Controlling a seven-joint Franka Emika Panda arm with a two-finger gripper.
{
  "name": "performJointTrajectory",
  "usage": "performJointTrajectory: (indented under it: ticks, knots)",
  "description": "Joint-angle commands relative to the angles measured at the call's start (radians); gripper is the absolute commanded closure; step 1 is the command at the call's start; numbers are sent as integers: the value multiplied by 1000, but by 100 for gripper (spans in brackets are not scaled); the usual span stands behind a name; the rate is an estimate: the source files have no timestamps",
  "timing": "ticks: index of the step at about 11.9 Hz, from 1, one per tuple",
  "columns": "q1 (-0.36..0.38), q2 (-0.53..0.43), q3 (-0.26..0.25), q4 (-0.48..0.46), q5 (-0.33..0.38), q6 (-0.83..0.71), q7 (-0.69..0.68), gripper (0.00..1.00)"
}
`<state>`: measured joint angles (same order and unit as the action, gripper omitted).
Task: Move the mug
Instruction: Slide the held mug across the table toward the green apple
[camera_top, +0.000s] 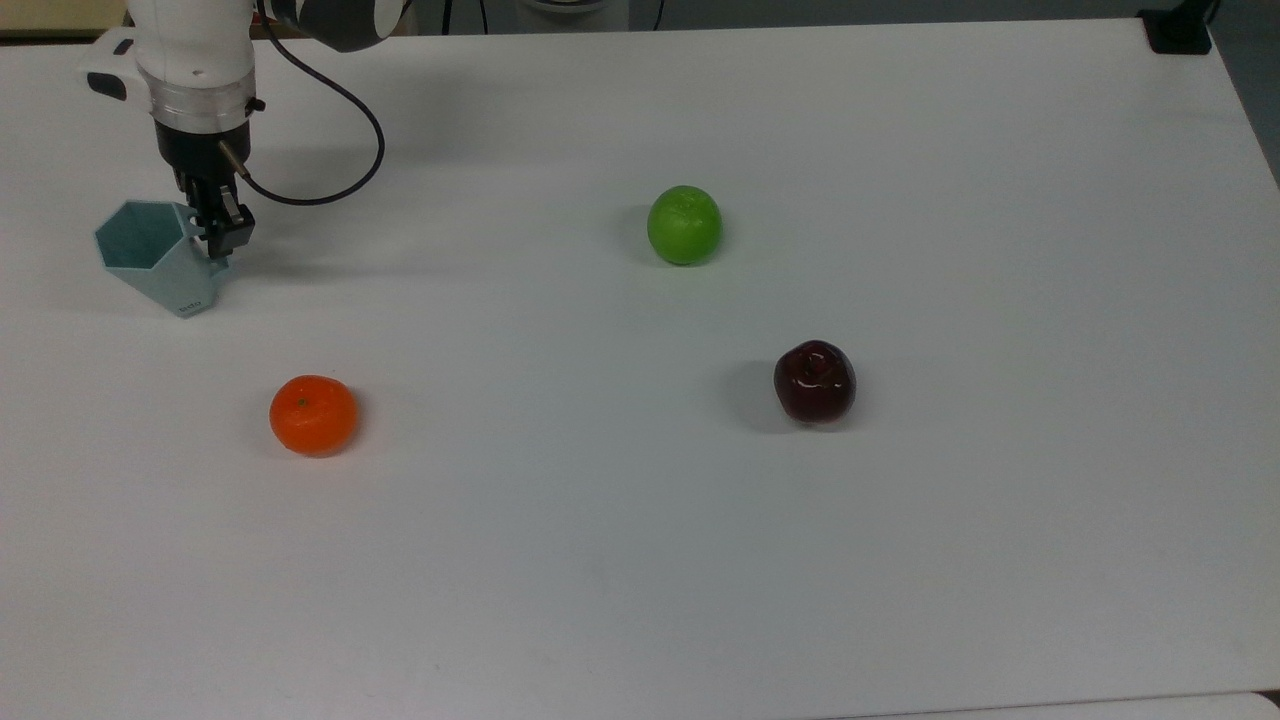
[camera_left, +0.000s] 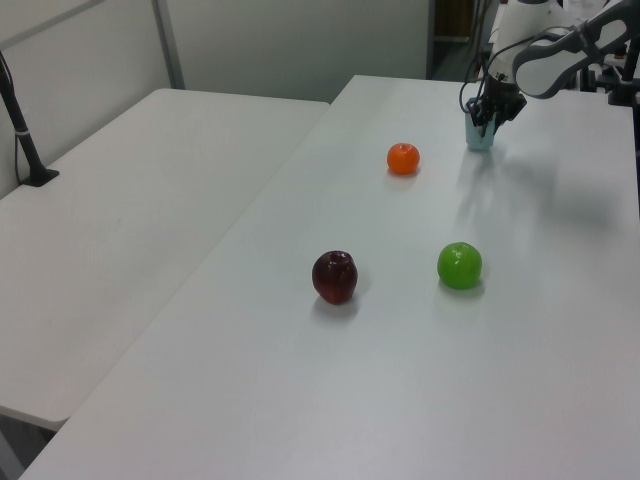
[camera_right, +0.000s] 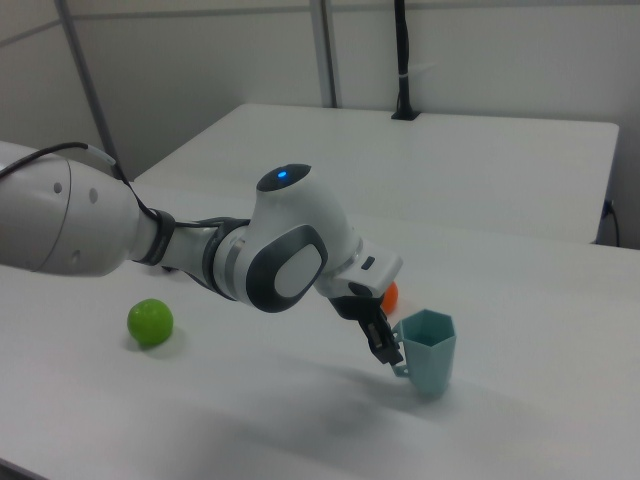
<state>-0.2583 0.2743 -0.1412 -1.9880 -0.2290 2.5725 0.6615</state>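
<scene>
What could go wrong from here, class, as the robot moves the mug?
1. The claw holds the mug by its handle alone, off to one side, so the mug could tilt or slip.
2. The mug sits near the top view's left border; pushed further that way, it could leave that view.
3. Swung toward the orange, it might send it rolling.

On the worktop (camera_top: 900, 600), top view: mug (camera_top: 150, 255) upper left, orange (camera_top: 313, 414) below it, lime (camera_top: 684, 224) upper centre, apple (camera_top: 815, 381) right of centre.
</scene>
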Motion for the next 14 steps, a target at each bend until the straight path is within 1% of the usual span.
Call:
performJointTrajectory:
  ticks: [1, 3, 4, 5, 6, 8, 9, 11, 14]
  knots:
    - [2, -70, -1, -23, -30, 9, 20, 84]
    - [25, -112, 15, -25, -32, -8, -49, 84]
    - [28, -139, 25, -35, -30, -14, -115, 84]
    - [39, -179, 35, -66, -23, -12, -188, 86]
    - [66, -228, 40, -110, -18, -12, -244, 87]
    - [112, -305, 41, -198, -15, -14, -319, 87]
    - [140, -329, 41, -237, -12, -14, -336, 87]
    - [200, -407, 41, -342, -9, -15, -350, 87]
    - [293, -487, 43, -438, -9, -61, -356, 87]
